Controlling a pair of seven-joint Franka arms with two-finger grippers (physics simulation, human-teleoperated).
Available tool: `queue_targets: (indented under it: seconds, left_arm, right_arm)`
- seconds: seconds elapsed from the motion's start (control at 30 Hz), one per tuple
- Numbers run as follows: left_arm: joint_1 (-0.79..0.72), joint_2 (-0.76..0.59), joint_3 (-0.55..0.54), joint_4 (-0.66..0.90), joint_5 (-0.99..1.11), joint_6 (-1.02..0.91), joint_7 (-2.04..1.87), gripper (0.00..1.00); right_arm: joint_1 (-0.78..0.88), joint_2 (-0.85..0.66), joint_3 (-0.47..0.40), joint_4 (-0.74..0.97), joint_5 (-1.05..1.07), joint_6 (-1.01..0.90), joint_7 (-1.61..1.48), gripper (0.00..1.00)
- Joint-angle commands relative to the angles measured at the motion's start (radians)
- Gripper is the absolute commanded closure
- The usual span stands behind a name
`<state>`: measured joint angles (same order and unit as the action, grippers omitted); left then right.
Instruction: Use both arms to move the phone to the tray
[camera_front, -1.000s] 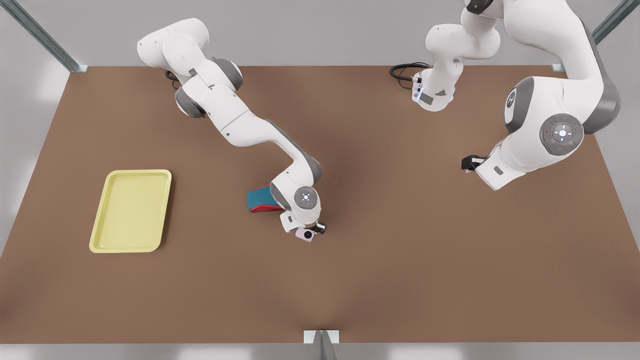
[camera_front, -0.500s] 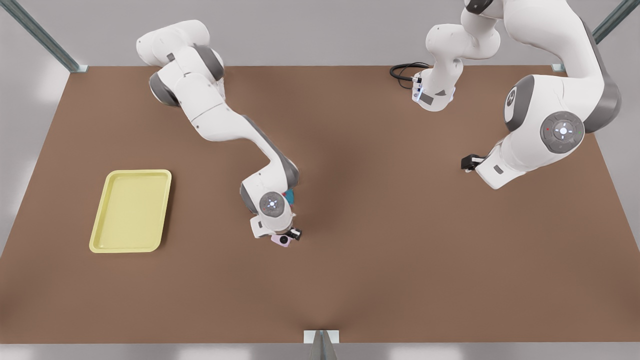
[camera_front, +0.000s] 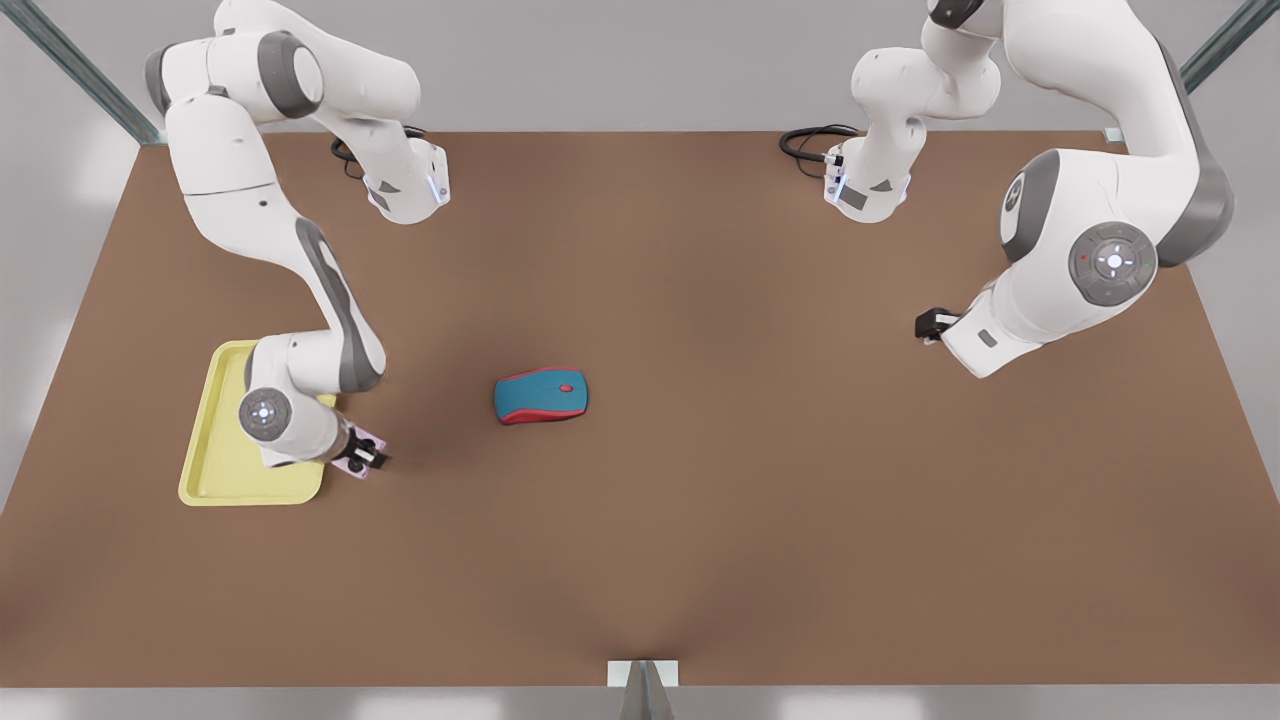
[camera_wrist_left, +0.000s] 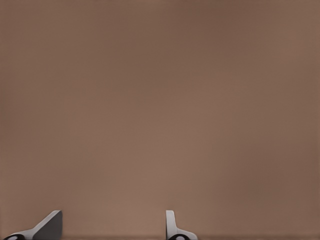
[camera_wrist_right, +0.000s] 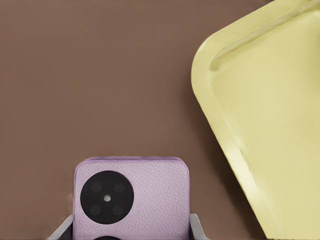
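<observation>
My right pincer (camera_front: 362, 457) is clamped on the phone (camera_front: 358, 455), which hangs above bare table (camera_front: 760, 560) just off the tray (camera_front: 215, 478), by the tray corner facing the table's middle and near edge. In my right wrist view the phone (camera_wrist_right: 131, 197) sits between my fingers (camera_wrist_right: 196, 226) with its lenses showing, and the tray's rounded corner (camera_wrist_right: 235, 115) lies close beside it, not yet under it.

The main risk, as I judge it, is letting go too soon: the phone would land on the table, or half on the raised rim and tip. Coming in too low could knock the rim and shove the tray toward the table edge at the front view's left, which is not far beyond it. A slip is also possible, since I seem to grip only the phone's sides.

Room is generous. The tray floor is bare, the mouse (camera_front: 541, 396) sits well apart toward the table's centre, and nothing stands between phone and tray.

My left pincer (camera_front: 930, 325) waits over bare table near the far corner at the front view's right, fingers (camera_wrist_left: 172, 227) spread apart around nothing.
</observation>
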<state>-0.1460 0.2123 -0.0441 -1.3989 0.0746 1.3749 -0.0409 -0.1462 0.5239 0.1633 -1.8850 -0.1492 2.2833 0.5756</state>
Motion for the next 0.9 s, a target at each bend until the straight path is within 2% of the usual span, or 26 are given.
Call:
queue_targets:
  seconds: [0.0,0.13,0.27,0.3,0.47,0.53,0.6,0.63,0.67,0.73,0.8,0.87]
  left_arm:
    - [-0.001,-0.001,-0.002,0.0,0.001,0.0,-0.008,0.0]
    - [-0.001,-0.001,-0.002,0.001,0.001,0.0,-0.008,0.0]
    - [-0.003,0.001,-0.003,0.001,0.001,0.001,-0.014,0.0]
    - [-0.003,0.005,-0.003,0.001,0.001,0.001,-0.016,0.0]
    - [-0.001,0.009,-0.003,0.015,0.001,0.019,-0.014,0.0]
    - [-0.001,0.036,-0.002,0.037,0.001,0.026,-0.016,0.0]
    - [-0.001,0.042,0.001,0.038,0.001,0.024,-0.016,0.0]
    - [-0.001,0.041,0.001,0.038,0.001,0.023,-0.016,0.0]
    - [-0.001,0.041,0.001,0.037,0.002,0.023,-0.016,0.0]
    - [-0.001,0.039,0.001,0.038,0.002,0.023,-0.016,0.0]
    - [-0.003,0.041,0.001,0.037,0.004,0.023,-0.019,0.0]
    - [-0.001,0.041,0.001,0.037,0.004,0.023,-0.02,0.0]
  right_arm:
    - [-0.059,-0.016,-0.001,-0.031,-0.004,0.055,-0.737,0.2]
    - [-0.131,-0.042,-0.094,-0.069,-0.003,0.091,-0.96,0.2]
    - [-0.197,-0.065,-0.107,-0.148,0.007,0.136,-1.048,0.19]
    - [-0.194,-0.067,-0.107,-0.141,0.007,0.134,-1.045,0.0]
    - [-0.193,-0.099,-0.1,-0.131,0.008,0.111,-1.04,0.0]
    - [-0.17,-0.203,-0.082,-0.051,0.05,-0.047,-0.976,0.0]
    - [0.016,-0.3,-0.14,0.087,0.046,-0.32,-0.771,0.0]
    - [0.152,-0.352,-0.246,0.185,0.05,-0.467,-0.717,0.0]
    - [0.165,-0.338,-0.268,0.357,0.077,-0.657,-0.658,0.0]
    - [0.165,-0.367,-0.271,0.445,0.089,-0.705,-0.666,0.0]
    - [0.152,-0.378,-0.222,0.458,0.094,-0.723,-0.654,0.0]
    - [0.142,-0.387,-0.226,0.458,0.091,-0.729,-0.657,0.0]
